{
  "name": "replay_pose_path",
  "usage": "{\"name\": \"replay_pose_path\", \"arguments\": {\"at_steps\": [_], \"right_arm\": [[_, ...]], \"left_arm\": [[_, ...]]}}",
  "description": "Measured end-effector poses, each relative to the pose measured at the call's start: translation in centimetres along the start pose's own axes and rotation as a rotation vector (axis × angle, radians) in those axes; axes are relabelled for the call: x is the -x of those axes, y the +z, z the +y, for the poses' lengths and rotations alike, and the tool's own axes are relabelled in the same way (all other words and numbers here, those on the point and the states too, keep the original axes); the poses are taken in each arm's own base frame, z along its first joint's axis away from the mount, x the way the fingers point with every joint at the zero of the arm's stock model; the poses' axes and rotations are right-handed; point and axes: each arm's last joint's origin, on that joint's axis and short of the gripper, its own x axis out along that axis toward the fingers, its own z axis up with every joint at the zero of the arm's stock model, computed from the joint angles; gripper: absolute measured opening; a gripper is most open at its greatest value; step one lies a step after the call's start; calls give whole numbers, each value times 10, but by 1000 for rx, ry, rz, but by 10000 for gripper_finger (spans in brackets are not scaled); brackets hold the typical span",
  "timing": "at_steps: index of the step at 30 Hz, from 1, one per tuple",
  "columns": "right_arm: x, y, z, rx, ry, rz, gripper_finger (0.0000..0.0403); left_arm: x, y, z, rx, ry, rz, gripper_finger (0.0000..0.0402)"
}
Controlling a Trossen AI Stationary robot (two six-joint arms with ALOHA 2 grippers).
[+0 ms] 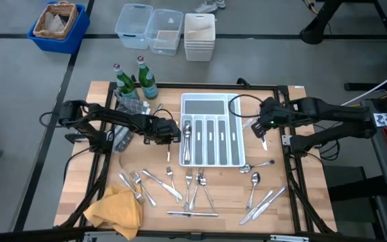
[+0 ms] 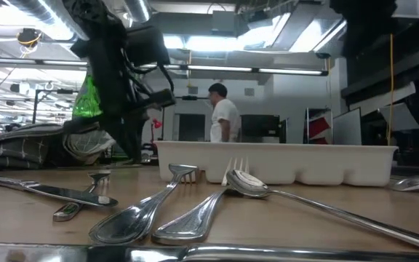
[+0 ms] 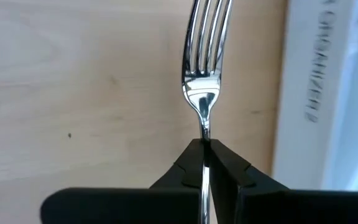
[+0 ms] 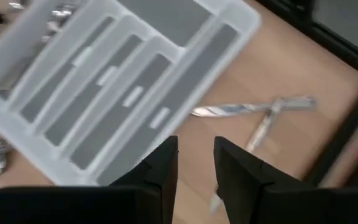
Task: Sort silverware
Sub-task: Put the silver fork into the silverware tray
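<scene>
My left gripper point(image 1: 173, 131) is shut on a silver fork point(image 3: 204, 68) just left of the white compartmented tray point(image 1: 210, 106); the tray's wall shows beside the fork point(image 3: 309, 93). My right gripper point(image 1: 259, 130) hovers just right of the tray point(image 4: 104, 93), fingers a little apart. A silver knife point(image 1: 263, 142) shows right under it, and they do not touch. Spoons point(image 1: 187, 138) lie in the tray's left slot. Many forks, spoons and knives point(image 1: 193, 188) lie flat on the near half of the table. My left gripper pinches the fork's handle just behind the neck point(image 3: 205, 138) between its two fingertips. The fork lies along the fingers and sticks out past them, tines forward, over the bare wood beside the tray's left wall.
Two green bottles point(image 1: 136, 79) stand at the far left of the table, with a grey bundle point(image 1: 123, 138) under the left arm. A yellow cloth point(image 1: 116, 210) lies at the near left corner. Two crossed knives lie right of the tray. A person point(image 2: 224, 113) stands in the room behind.
</scene>
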Motion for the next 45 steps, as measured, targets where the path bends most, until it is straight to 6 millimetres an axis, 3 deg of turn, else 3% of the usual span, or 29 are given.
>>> {"name": "replay_pose_path", "arguments": {"at_steps": [6, 14, 21, 25, 30, 37, 45], "right_arm": [[-10, -19, -16, -59, -60, 42, 105], [-44, -54, -34, -187, -153, 124, 105], [-74, -74, -39, -274, -202, 143, 105], [-90, -79, -35, -298, -160, 152, 105], [-101, -80, -27, -330, -52, 158, 105], [-103, -72, -16, -367, 67, 102, 105], [-102, -66, -9, -370, 153, 56, 105]], "left_arm": [[20, 2, -3, -17, -76, -11, 2], [49, 2, -9, -8, -225, -26, 4], [55, -1, -40, 14, -534, -111, 5], [44, -5, -54, 16, -623, -159, 5], [13, -12, -60, 48, -606, -137, 5], [-22, -14, -71, 56, -543, -113, 5], [-44, -11, -75, 31, -483, -119, 5]]}}
